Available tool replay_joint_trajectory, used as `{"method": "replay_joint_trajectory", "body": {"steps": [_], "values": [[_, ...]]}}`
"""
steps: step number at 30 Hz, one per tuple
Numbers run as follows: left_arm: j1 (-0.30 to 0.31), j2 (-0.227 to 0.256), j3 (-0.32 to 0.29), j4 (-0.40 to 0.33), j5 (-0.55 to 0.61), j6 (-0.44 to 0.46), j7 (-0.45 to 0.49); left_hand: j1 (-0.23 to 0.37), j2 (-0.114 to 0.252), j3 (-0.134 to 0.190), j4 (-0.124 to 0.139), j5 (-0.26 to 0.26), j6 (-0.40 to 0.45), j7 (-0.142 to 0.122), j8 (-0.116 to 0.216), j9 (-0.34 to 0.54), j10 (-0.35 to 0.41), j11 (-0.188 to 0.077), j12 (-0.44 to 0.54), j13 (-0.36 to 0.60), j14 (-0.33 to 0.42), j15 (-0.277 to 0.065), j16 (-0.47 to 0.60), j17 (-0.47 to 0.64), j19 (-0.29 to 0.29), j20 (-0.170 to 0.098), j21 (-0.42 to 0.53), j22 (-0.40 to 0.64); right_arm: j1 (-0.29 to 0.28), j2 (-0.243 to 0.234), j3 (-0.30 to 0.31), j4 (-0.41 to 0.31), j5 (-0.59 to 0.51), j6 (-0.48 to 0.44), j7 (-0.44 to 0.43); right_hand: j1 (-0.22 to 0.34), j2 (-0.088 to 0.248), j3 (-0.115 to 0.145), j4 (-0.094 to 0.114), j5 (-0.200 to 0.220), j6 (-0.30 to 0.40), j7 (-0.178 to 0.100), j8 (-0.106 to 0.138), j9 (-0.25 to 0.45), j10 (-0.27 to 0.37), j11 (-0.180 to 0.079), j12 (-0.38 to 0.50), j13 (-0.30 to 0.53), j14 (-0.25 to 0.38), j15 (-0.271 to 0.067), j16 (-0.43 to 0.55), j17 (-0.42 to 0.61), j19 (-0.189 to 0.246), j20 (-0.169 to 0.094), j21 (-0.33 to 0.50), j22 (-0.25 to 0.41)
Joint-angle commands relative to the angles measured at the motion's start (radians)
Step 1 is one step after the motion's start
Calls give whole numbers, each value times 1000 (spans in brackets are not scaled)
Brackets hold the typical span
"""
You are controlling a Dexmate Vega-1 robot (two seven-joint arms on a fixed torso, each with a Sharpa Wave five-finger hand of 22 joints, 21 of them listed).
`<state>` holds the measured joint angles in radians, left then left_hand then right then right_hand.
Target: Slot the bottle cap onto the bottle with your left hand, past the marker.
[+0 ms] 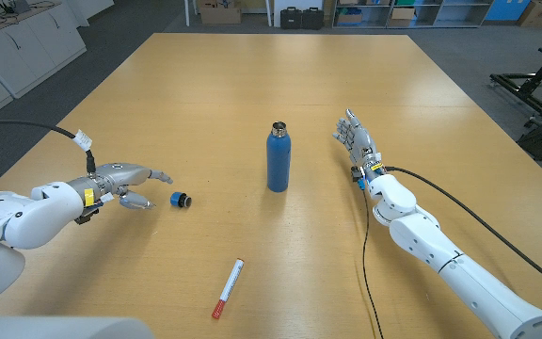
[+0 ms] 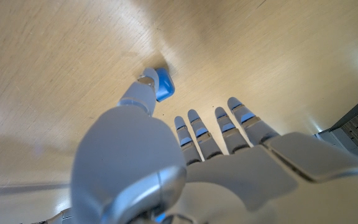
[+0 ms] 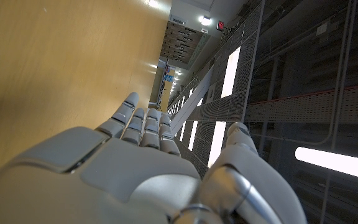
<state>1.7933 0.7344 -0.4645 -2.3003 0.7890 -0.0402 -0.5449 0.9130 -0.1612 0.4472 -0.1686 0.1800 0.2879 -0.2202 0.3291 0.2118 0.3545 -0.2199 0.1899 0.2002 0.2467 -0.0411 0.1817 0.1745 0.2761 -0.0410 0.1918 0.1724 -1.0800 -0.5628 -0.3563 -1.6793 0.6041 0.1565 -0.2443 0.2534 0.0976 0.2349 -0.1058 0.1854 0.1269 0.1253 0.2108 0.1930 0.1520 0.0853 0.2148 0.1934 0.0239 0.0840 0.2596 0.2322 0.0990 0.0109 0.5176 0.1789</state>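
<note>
Head view, left to right: the left hand (image 1: pixel 125 185) hovers low over the desk (image 1: pixel 252 85) with fingers (image 1: pixel 161 176) spread and holding nothing, the bottle cap (image 1: pixel 181 200) lying just beyond the fingertips. Further right, the marker (image 1: pixel 228 288) lies near the front edge, the open bottle (image 1: pixel 278 157) stands upright mid-desk, and the right hand (image 1: pixel 358 143) waits edge-up, fingers apart. Risk: a shallow approach would likely nudge the small round cap away; a poor pinch could drop it during transfer or topple the bottle.
</note>
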Motion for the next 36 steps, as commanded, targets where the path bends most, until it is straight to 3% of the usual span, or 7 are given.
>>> {"method": "replay_joint_trajectory", "body": {"steps": [1,17,27,36], "values": [[-31,33,54,45,-3,11,23,9,10,-2,1,2,12,3,7,3,7,-1,8,-1,9,-157,7,4,10,-46,3,2,-5,2,-2,-7,-1,-4,-7,6,5,6,-5,9,8,-6,-3,3,12,-3,3,2,9,5,5,3,7,1,-4,6],[-71,102,158,103,-18,51,88,8,21,-1,6,1,31,3,16,4,23,0,12,0,31,-157,15,5,22,-46,6,3,-5,-1,1,-11,-1,-12,-12,8,7,7,-6,10,9,-8,-3,3,13,-1,3,2,12,4,6,4,8,2,-7,6],[-62,130,159,105,-4,101,130,9,32,2,7,0,58,2,30,5,47,0,17,1,56,-161,20,7,26,-45,6,3,-4,-5,4,-12,0,-16,-12,8,7,7,-6,10,10,-9,-3,3,14,1,3,3,11,4,5,4,9,3,-9,6],[-80,167,208,138,-16,115,161,8,32,2,7,-1,60,2,31,5,49,0,17,1,57,-161,20,7,28,-46,7,3,-2,-2,3,-7,1,-14,-9,7,7,6,-6,10,10,-8,-4,3,14,1,3,3,12,5,5,5,8,3,-11,6]]}}
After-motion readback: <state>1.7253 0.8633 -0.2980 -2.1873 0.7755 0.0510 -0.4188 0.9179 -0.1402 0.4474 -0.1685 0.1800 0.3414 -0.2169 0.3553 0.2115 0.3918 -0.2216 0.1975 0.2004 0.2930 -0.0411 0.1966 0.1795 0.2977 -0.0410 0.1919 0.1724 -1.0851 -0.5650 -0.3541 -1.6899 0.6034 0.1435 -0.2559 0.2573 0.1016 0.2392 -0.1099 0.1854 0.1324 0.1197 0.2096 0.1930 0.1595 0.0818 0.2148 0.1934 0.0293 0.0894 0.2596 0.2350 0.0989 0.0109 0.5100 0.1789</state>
